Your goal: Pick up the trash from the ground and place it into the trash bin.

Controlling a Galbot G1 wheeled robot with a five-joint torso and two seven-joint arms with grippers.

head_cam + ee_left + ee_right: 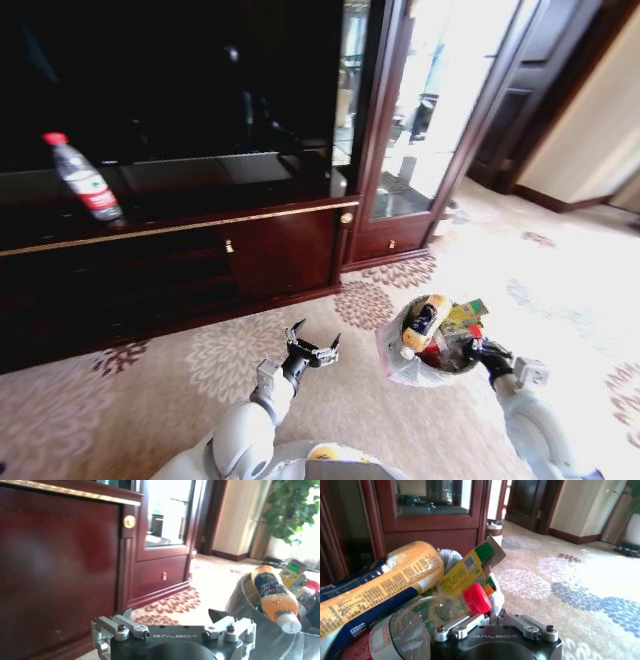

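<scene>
The trash bin (396,352), a small round bucket with a pale bag liner (248,605), hangs from my right gripper above the carpet to my right front. Inside it lie a yellow bottle (425,322) (272,592) (385,581) and a green-yellow wrapper (466,315) (292,573) (470,570). My right gripper (480,350) (492,617) is at the bin's near right rim, shut on it beside the red-capped end of a clear plastic bottle (435,618) that rests on the other trash. My left gripper (315,345) (171,612) hovers open and empty over the carpet, left of the bin.
A dark wooden cabinet (200,260) runs along the back, with a red-capped water bottle (85,180) on its top. A glass-door cabinet (400,130) stands behind the bin. Patterned carpet (560,290) spreads to the right. A dark cylindrical bin (495,527) and a plant (295,506) stand farther off.
</scene>
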